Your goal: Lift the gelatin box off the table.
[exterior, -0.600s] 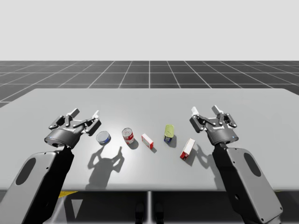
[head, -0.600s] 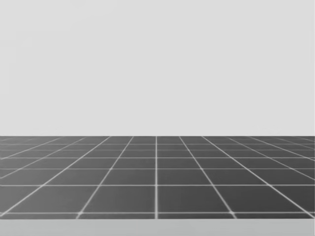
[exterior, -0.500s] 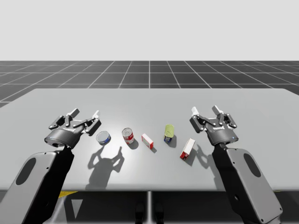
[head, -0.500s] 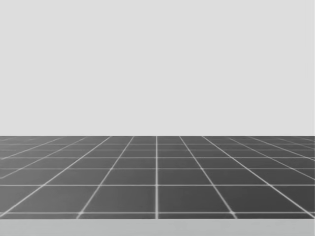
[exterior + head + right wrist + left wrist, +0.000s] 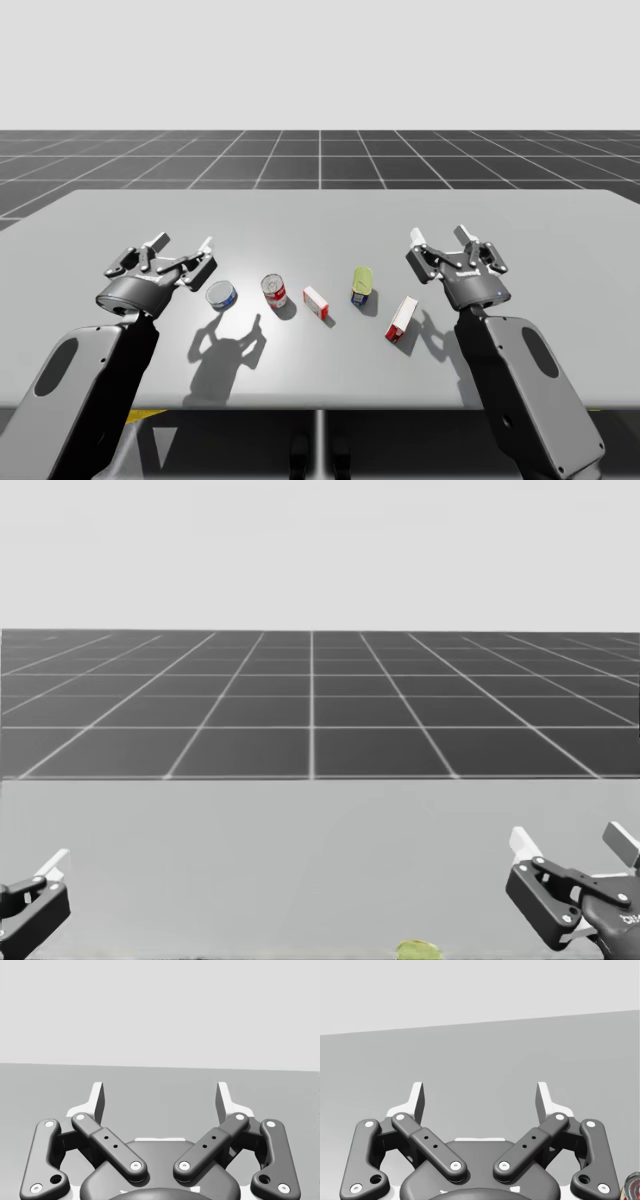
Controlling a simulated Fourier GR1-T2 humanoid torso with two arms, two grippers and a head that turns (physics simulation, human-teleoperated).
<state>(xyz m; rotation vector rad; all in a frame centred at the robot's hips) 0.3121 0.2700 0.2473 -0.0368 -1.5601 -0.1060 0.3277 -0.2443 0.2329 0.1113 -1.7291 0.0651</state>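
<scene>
In the high view a small red-and-white box point(image 5: 316, 302) lies flat near the table's middle. A larger red-and-white box point(image 5: 402, 319) lies to its right, just in front of my right gripper point(image 5: 440, 236). That gripper is open, raised above the table, with nothing in it; it also shows in the head view point(image 5: 572, 845) and the right wrist view point(image 5: 160, 1100). My left gripper point(image 5: 183, 243) hovers open and empty at the left, behind a blue can point(image 5: 221, 295). In the left wrist view it point(image 5: 480, 1100) faces bare table.
A red can point(image 5: 274, 291) stands between the blue can and the small box. A green-topped can point(image 5: 362, 285) stands behind the larger box, and its top point(image 5: 418, 950) peeks into the head view. The grey table point(image 5: 320, 215) extends far back.
My head has turned downward, so the table and both grippers have come into the head view. The arms and the objects have not visibly moved.
</scene>
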